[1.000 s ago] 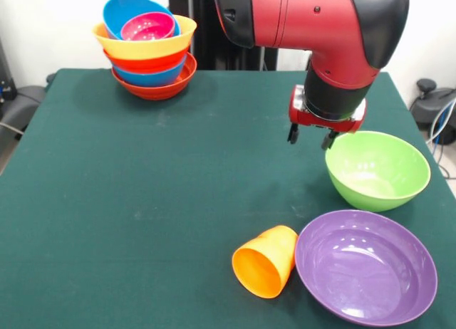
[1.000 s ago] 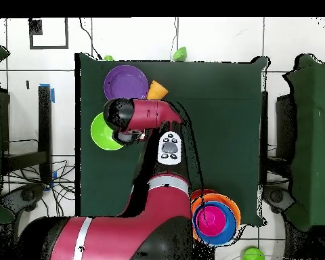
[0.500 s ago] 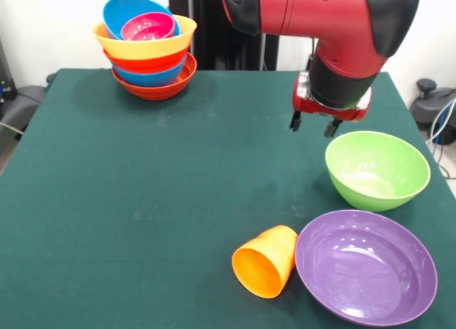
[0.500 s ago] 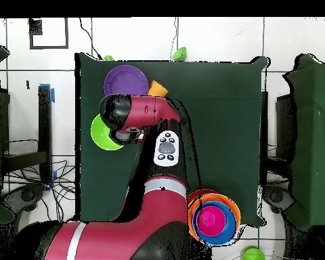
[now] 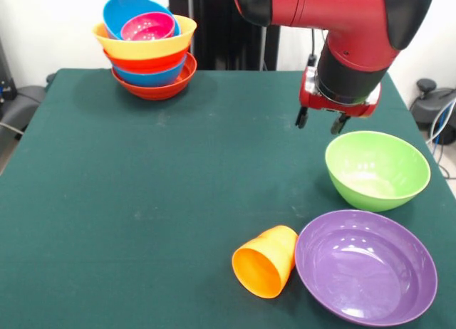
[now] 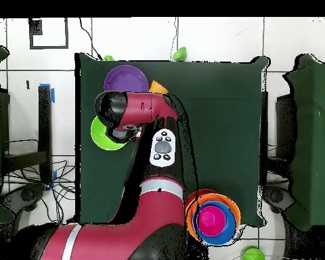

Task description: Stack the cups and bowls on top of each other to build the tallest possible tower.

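The tower (image 5: 148,50) stands at the far left corner: a red-orange bowl at the base, then blue, red-orange and a wide orange bowl, with a blue and a small magenta bowl (image 5: 147,26) inside on top. From above the tower (image 6: 213,218) shows beside the arm. A green bowl (image 5: 377,169) sits upright at the right, and a large purple bowl (image 5: 365,265) in front of it. The orange cup (image 5: 266,261) lies on its side, touching the purple bowl. My gripper (image 5: 320,121) hangs open and empty above the cloth, just beyond the green bowl's far-left rim.
The table (image 5: 142,201) has a dark green cloth. From above, my arm (image 6: 135,112) covers part of the green bowl (image 6: 100,134) and sits next to the purple bowl (image 6: 123,75) and cup (image 6: 157,87). Small green objects (image 6: 180,52) lie off the table's edges.
The gripper has risen and shifted a little right in the front view, closer to the green bowl's far rim. It stayed open. The bowls and cup have not moved.
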